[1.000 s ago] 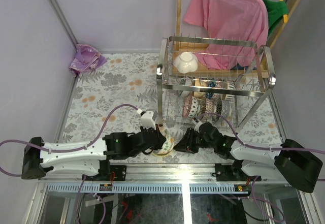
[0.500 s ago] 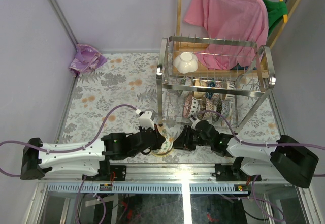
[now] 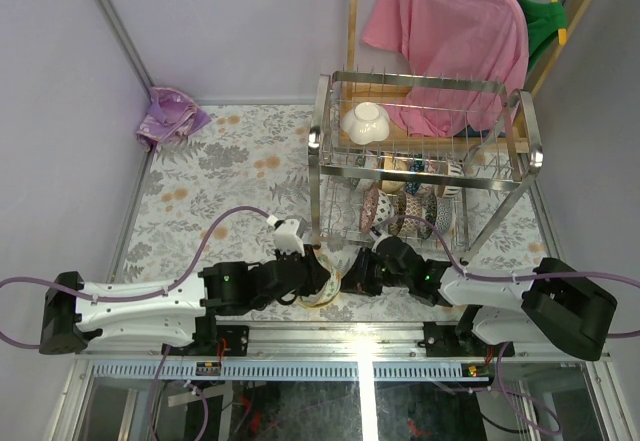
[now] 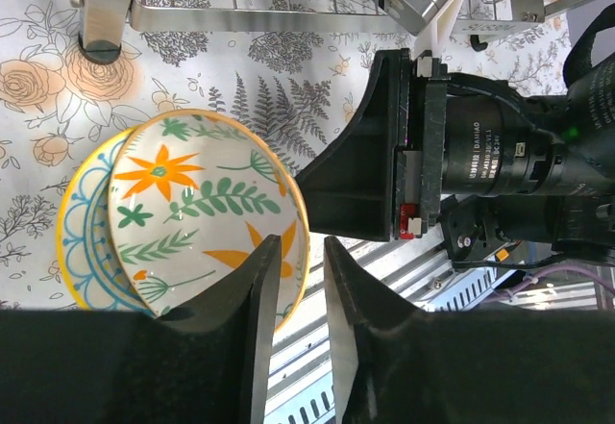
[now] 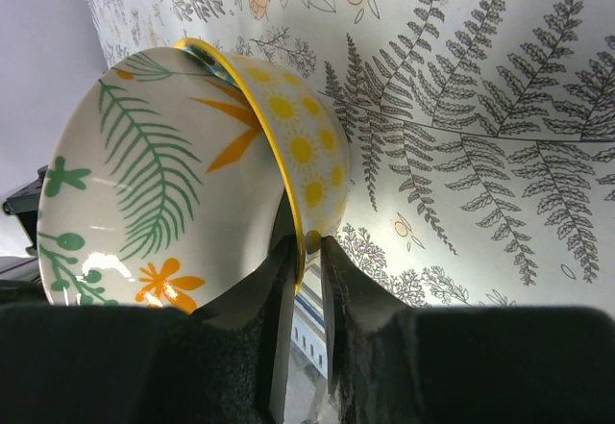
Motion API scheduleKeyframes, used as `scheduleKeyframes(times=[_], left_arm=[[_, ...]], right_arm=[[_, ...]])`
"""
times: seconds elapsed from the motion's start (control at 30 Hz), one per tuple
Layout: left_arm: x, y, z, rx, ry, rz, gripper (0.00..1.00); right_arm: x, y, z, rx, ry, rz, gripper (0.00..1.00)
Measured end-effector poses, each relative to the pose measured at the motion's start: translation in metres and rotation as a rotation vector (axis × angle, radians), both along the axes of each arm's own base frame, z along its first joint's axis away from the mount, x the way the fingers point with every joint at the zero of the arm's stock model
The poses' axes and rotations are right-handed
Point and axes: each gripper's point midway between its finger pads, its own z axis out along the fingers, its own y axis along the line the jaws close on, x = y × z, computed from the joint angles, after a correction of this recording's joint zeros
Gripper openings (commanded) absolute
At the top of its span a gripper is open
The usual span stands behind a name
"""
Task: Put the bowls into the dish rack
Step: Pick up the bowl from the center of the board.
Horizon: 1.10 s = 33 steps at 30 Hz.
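Right pincer [image 5: 307, 241] has slid left and now nips the rim of the outer bowl [image 5: 163, 184]. Table [image 3: 230, 171]: dish rack [image 3: 420, 81] far right. Left pincer [image 4: 300, 246] narrowly parted at the inner bowl's rim. Bowls tilted, near rack's front-left post.

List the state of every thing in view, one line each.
floral bowl: tilted, rim at the left gripper's jaws.
right gripper: jaws shut on the rim of the yellow-rimmed bowl around the floral one.
left gripper: jaws slightly apart at the floral bowl's rim.
dish rack: upright, partly loaded.
white bowl: upside down on the upper tier.
patterned bowls: on edge in the lower tier.
pink shirt: hanging.
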Motion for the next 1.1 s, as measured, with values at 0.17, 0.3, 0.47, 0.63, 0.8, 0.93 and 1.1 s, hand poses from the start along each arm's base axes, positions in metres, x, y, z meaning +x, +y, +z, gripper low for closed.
scheduleKeyframes(times=[0.17,0.3,0.47,0.63,0.8,0.93,1.1], left_arm=[[-0.001,-0.001,0.0,-0.005,0.004,-0.006,0.27],[-0.002,-0.002,-0.001,-0.006,0.008,-0.012,0.32],[-0.004,-0.007,-0.009,0.015,0.022,-0.028,0.36],[-0.007,-0.009,-0.027,0.073,0.048,-0.043,0.38],[-0.009,-0.013,-0.037,0.109,0.064,-0.058,0.33],[-0.01,-0.017,-0.039,0.123,0.07,-0.071,0.21],[-0.013,-0.018,-0.044,0.134,0.087,-0.091,0.02]], right_arm=[[0.002,0.001,0.0,-0.005,-0.008,-0.003,0.22],[0.002,0.002,0.0,-0.006,-0.009,-0.002,0.22],[0.002,0.002,0.0,-0.006,-0.011,0.0,0.22],[0.002,0.003,0.0,-0.007,-0.011,0.001,0.22],[0.001,0.003,0.001,-0.008,-0.013,0.004,0.22],[0.001,0.003,0.001,-0.008,-0.014,0.006,0.22],[0.001,0.003,0.001,-0.008,-0.014,0.006,0.22]])
